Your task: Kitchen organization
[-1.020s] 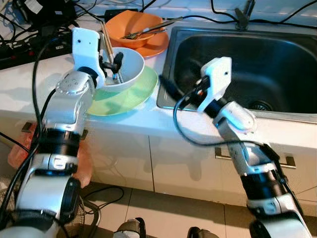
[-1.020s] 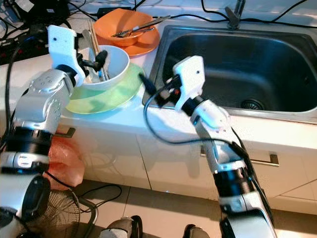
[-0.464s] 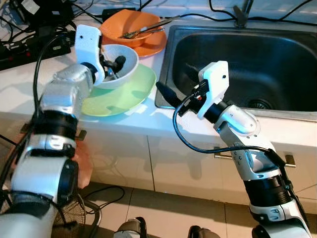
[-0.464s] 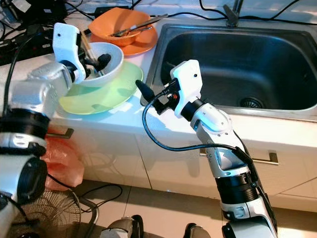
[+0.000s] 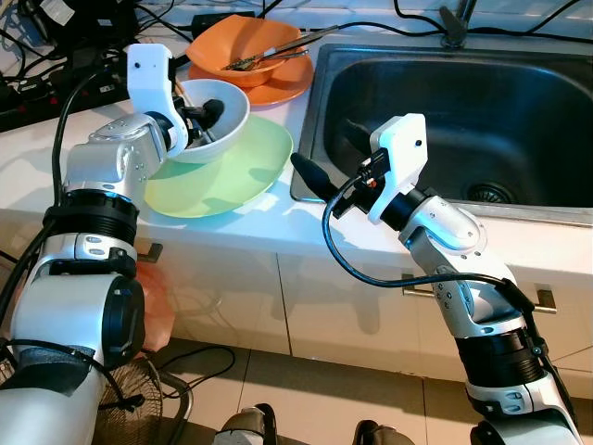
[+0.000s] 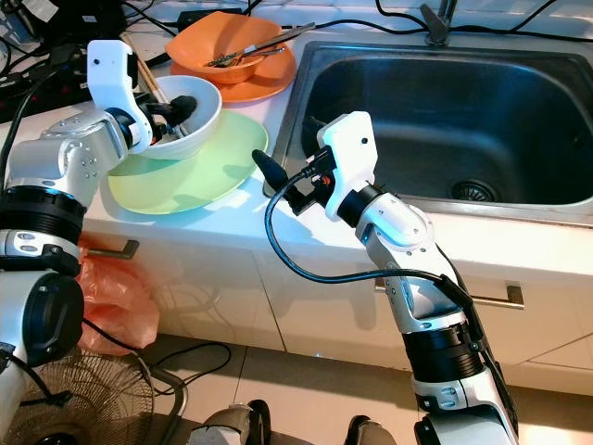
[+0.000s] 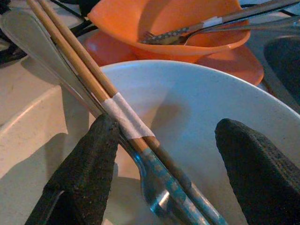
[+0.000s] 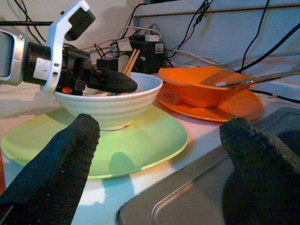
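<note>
**White bowl resting on green plate**

Left gripper (image 5: 206,113) is open inside the white bowl (image 5: 227,125), one finger either side of the utensils. Bowl sits on the green plate (image 5: 236,171), chopsticks (image 7: 89,77) and spoon (image 7: 154,187) inside. Right gripper (image 8: 159,159) wide open, empty, by the sink (image 5: 482,120) edge. Judgement: keep the bowl level so the utensils don't slide out.

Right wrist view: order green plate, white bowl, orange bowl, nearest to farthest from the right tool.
Right tool is open at the sink edge.
1. Green plate, on the counter just ahead.
2. White bowl, on the plate, with the left tool open inside it.
3. Orange bowl, on its orange plate behind.
</note>
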Robot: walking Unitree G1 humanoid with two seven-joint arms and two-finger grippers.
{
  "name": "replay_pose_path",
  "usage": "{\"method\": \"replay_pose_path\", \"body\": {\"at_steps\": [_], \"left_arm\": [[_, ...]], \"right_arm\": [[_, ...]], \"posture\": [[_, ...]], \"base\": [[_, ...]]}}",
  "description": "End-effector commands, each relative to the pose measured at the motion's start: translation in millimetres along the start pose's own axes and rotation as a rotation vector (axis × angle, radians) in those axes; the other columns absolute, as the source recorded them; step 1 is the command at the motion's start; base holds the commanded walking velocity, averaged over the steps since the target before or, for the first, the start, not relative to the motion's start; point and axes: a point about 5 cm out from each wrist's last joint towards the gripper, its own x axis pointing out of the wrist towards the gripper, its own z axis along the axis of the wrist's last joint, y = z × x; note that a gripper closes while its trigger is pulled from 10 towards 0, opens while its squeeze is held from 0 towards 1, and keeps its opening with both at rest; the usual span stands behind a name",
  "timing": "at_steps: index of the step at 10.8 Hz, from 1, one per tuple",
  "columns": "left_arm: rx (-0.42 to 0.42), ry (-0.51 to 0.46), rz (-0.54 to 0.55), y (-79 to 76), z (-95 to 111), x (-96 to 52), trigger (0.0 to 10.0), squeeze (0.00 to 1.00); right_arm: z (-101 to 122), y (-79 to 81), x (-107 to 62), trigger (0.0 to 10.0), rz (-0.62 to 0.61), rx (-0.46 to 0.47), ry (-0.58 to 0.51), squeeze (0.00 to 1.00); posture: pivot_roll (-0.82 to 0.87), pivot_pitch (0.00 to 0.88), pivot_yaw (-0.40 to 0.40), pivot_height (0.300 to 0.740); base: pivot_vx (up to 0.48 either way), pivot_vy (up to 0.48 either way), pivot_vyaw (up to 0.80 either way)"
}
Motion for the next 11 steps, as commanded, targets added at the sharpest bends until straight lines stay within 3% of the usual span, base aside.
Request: {"method": "replay_pose_path", "body": {"at_steps": [1,4,11], "left_arm": [[-0.027,0.041,0.016,4.6,-5.1,0.3,0.0,0.00],[-0.080,0.089,0.002,6.4,-8.4,0.6,0.0,0.00],[-0.100,0.109,-0.020,5.7,-11.0,1.1,0.0,0.00]], "right_arm": [[1.0,3.1,0.0,10.0,0.015,0.004,-0.002,0.00],[1.7,1.1,1.0,10.0,0.012,0.004,-0.002,0.00],[-0.3,-0.8,1.6,10.0,0.001,0.015,0.002,0.00]], "posture": [[0.12,0.168,0.097,0.740],[0.13,0.168,0.104,0.740],[0.14,0.163,0.106,0.740]], "base": [[0.000,0.000,0.00],[0.000,0.000,0.00],[0.000,0.000,0.00]]}}
